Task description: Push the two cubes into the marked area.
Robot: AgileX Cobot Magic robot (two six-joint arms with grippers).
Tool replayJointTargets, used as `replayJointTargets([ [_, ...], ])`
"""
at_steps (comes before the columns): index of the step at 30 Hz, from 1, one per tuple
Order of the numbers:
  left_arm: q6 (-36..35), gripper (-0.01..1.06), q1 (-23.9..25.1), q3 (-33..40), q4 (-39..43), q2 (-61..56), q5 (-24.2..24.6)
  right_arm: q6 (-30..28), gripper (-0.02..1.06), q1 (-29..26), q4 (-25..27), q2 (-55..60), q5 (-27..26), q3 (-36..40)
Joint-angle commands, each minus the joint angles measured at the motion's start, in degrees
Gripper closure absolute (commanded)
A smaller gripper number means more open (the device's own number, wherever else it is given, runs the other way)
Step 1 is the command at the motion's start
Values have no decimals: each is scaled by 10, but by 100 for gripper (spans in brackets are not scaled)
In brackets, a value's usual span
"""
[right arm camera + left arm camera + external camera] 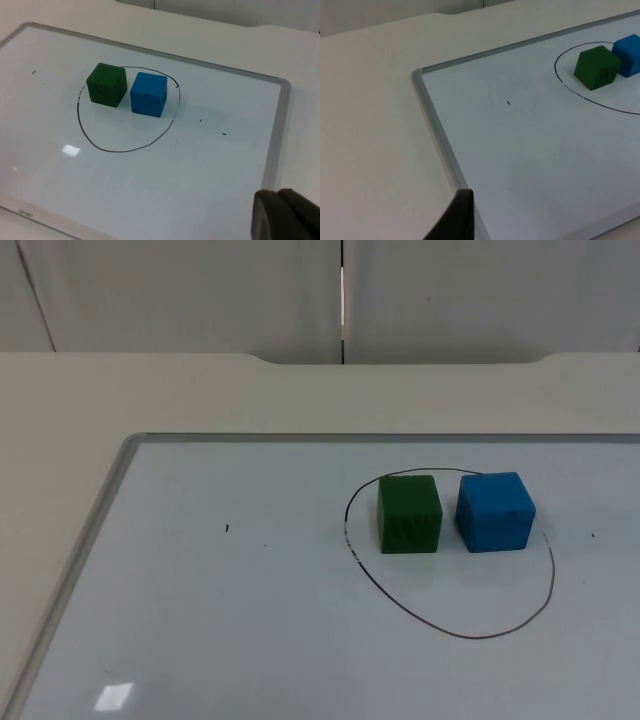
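A green cube (409,513) and a blue cube (495,511) stand side by side, a small gap between them, inside a hand-drawn black loop (450,625) on a whiteboard. Both sit at the loop's far end, the blue one close to the line. The left wrist view looks across the board at the green cube (596,67) and blue cube (629,49) from far off, with my left gripper (455,220) at the board's near left edge. My right gripper (287,215) is shut and empty over the board's near right part, well away from the green cube (106,84) and blue cube (148,93).
The whiteboard has a raised grey frame (100,530) and lies on the white table. A few small black marks (227,529) dot its surface. The grey partition wall (200,290) closes the back.
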Motion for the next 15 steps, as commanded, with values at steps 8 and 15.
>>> replayJointTargets([
  [8, 5, 0, 1, 3, 4, -2, -6, -1, 85, 1, 1, -2, -6, 4],
  [15, 5, 0, 1, 3, 4, -2, -6, 3, 46, 1, -5, -2, -6, 4],
])
